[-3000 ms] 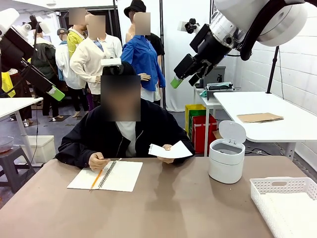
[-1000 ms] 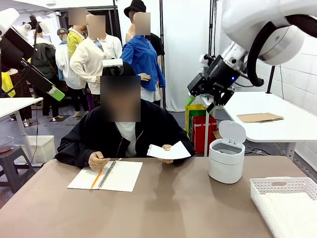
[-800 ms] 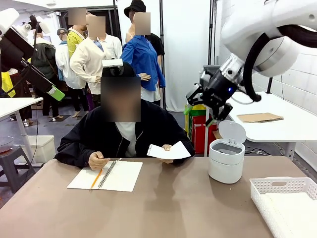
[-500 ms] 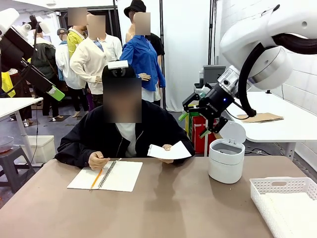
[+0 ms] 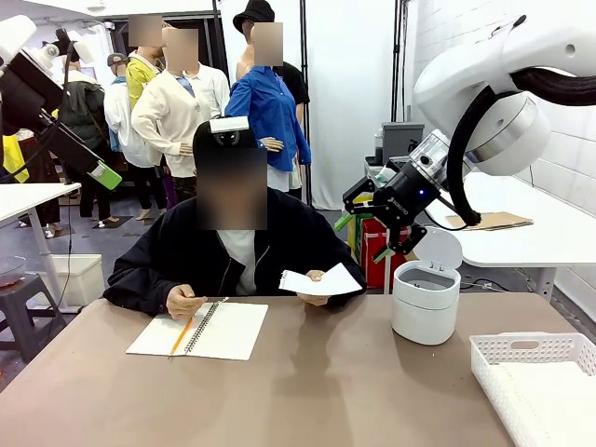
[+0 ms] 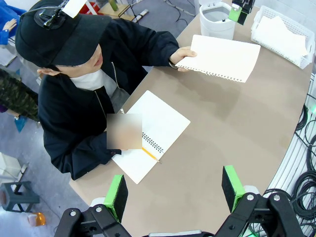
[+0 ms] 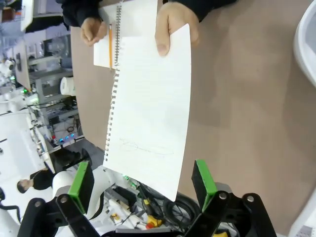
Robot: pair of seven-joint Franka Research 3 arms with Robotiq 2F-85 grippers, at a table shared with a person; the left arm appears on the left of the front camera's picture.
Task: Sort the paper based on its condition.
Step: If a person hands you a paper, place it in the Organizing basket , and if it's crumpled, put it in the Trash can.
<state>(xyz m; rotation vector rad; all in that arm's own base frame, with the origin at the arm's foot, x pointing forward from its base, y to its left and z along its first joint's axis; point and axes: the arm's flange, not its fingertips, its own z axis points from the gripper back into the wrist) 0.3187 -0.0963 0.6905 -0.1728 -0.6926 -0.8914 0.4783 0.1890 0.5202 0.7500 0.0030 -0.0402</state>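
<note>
A person in a dark jacket sits at the far side of a brown table point(image 5: 307, 391), holding a sheet point(image 5: 319, 282) of white paper up off the surface in one hand point(image 5: 315, 277) toward the robot. The sheet is flat, with a torn, perforated edge along one side, and faint marks near one end that are too small to read in the right wrist view. The person's other hand point(image 5: 183, 303) rests on an open spiral notebook point(image 5: 199, 330), where an orange pencil point(image 5: 182, 335) lies near the binding.

The right gripper point(image 5: 365, 237) hangs in the air above and beyond the sheet, between the person and a white bin point(image 5: 426, 300) with its lid raised; its green-padded fingers are spread wide and touch nothing. In its own wrist view the sheet's near end lies between the two pads, though whether it is level with them cannot be judged.

The left gripper point(image 6: 174, 189) is held high on the left, well apart from the table, its jaws likewise spread and empty.

A white slotted basket point(image 5: 521, 346) stands at the table's right corner, with white paper point(image 6: 280, 38) lying in it.
</note>
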